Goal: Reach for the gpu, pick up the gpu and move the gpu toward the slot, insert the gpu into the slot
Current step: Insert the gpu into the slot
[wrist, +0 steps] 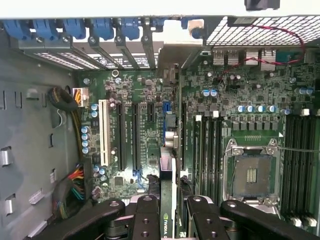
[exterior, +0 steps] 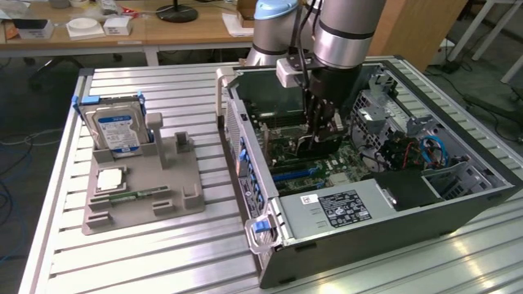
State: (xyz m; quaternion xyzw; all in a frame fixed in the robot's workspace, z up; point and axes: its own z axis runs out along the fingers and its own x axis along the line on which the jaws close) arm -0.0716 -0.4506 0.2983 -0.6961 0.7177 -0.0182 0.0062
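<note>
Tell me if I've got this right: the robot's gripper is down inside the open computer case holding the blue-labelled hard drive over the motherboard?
Not quite. The gripper is inside the open case, but it holds the gpu, a thin card seen edge-on in the wrist view. The hard drive stands in the grey holder outside, as the exterior view shows.

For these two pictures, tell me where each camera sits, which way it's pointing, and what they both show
Exterior view: off the arm, high, looking down across the slatted table at the open computer case and grey parts holder; the arm's silver wrist reaches into the case.
Wrist view: on the wrist, looking down into the case at the motherboard; the gripper fingers flank the gpu.
Shared: the case interior, gripper and gpu.
</note>
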